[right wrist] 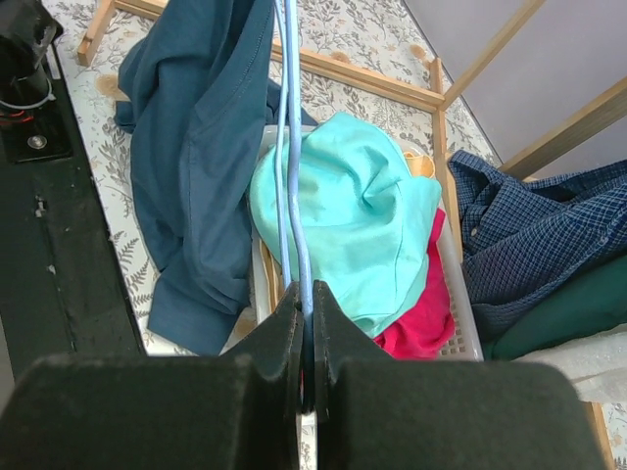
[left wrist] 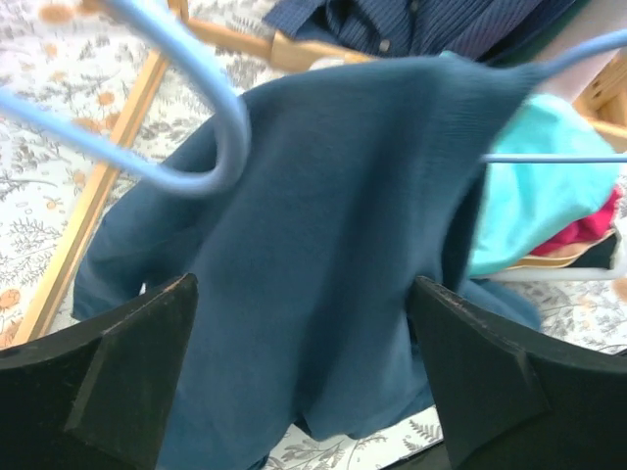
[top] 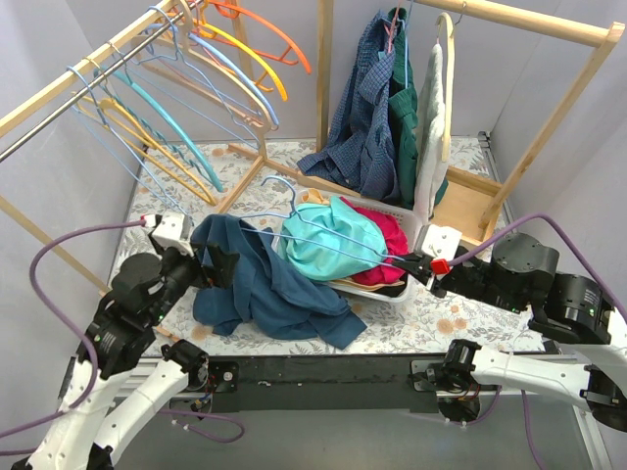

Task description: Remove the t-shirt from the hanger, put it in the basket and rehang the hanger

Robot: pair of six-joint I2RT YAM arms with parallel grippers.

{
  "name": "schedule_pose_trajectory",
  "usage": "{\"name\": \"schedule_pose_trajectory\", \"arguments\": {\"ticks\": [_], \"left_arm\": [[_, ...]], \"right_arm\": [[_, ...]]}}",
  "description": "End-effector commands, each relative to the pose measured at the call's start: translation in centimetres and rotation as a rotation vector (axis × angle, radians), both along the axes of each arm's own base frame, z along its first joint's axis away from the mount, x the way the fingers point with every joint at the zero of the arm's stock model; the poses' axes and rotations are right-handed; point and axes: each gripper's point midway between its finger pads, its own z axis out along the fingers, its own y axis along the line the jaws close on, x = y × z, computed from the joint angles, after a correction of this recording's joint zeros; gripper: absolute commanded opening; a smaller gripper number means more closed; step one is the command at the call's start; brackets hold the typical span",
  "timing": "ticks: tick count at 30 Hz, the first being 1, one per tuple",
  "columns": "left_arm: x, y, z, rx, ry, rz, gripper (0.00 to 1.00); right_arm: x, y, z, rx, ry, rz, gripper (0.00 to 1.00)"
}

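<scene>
The dark blue t-shirt [top: 269,289] slumps left of centre in the top view, partly draped over the pale blue hanger [left wrist: 233,127]. It looks soft, light and floppy, best pinched at a bunched fold. The right gripper [right wrist: 306,294] clamps the hanger's wire, while the left gripper [left wrist: 302,294] gapes wide at the cloth.
</scene>
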Motion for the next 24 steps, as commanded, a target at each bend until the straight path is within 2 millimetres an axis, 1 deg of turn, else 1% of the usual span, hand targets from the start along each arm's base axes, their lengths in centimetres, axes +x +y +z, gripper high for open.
{"name": "schedule_pose_trajectory", "arguments": {"ticks": [1, 2, 3, 4, 5, 7, 8, 9, 11, 12, 15, 16, 17, 18, 20, 21, 22, 24], "left_arm": [[1.8, -0.9, -1.0, -0.003, 0.021, 0.014, 0.76], [1.9, -1.3, -1.2, -0.002, 0.027, -0.006, 0.68], [2.2, -1.6, -1.9, 0.012, 0.046, -0.015, 0.58], [2.3, -1.8, -2.0, 0.018, 0.050, -0.019, 0.28], [2.7, -1.4, -2.3, 0.030, 0.059, 0.009, 0.17], [3.3, -1.0, -2.5, 0.051, 0.071, 0.046, 0.00], [3.5, -0.6, -2.5, 0.059, 0.071, 0.070, 0.00], [4.0, 0.4, -2.5, 0.070, 0.070, 0.135, 0.00], [4.4, 1.2, -1.7, 0.063, 0.050, 0.192, 0.00], [4.8, 2.7, -1.4, 0.076, 0.038, 0.279, 0.00], [5.1, 5.0, -0.8, 0.059, 0.028, 0.431, 0.00], [5.1, 6.2, -0.4, 0.060, 0.015, 0.505, 0.00], [5.0, 6.6, -0.1, 0.044, 0.008, 0.529, 0.00], [5.0, 6.8, 0.2, 0.037, -0.004, 0.538, 0.00], [4.9, 6.8, 0.6, 0.027, -0.021, 0.530, 0.00], [4.9, 6.3, 0.6, 0.027, -0.020, 0.504, 0.00], [4.8, 5.4, 0.5, 0.022, -0.013, 0.451, 0.00], [4.7, 4.4, 0.4, 0.023, -0.012, 0.385, 0.00]], "right_arm": [[-0.4, -0.4, 3.4, 0.111, -0.030, 0.005, 0.01], [-0.5, -0.5, 3.5, 0.115, -0.030, 0.005, 0.01], [-0.5, -0.8, 3.7, 0.121, -0.034, 0.000, 0.01], [-0.6, -1.0, 3.9, 0.123, -0.035, -0.001, 0.01], [-0.6, -1.1, 3.9, 0.119, -0.031, -0.002, 0.01], [-0.7, -1.3, 3.8, 0.114, -0.018, -0.010, 0.01], [-0.9, -1.5, 3.6, 0.102, -0.007, -0.007, 0.01], [-1.1, -1.6, 3.4, 0.099, 0.001, -0.002, 0.01], [-1.1, -1.8, 2.6, 0.087, 0.023, -0.012, 0.01], [-1.0, -2.1, 2.4, 0.084, 0.027, -0.030, 0.01], [-0.8, -2.7, 1.6, 0.071, 0.046, -0.065, 0.01], [-0.6, -3.0, 1.6, 0.070, 0.047, -0.081, 0.01], [-0.7, -3.3, 1.6, 0.073, 0.051, -0.090, 0.01], [-0.3, -3.7, 1.7, 0.078, 0.048, -0.117, 0.01], [-0.5, -4.0, 2.0, 0.091, 0.049, -0.119, 0.01], [-0.3, -4.1, 2.1, 0.096, 0.044, -0.129, 0.01], [0.2, -4.2, 2.5, 0.113, 0.031, -0.160, 0.01], [0.6, -3.7, 2.6, 0.109, 0.021, -0.166, 0.01]]}}
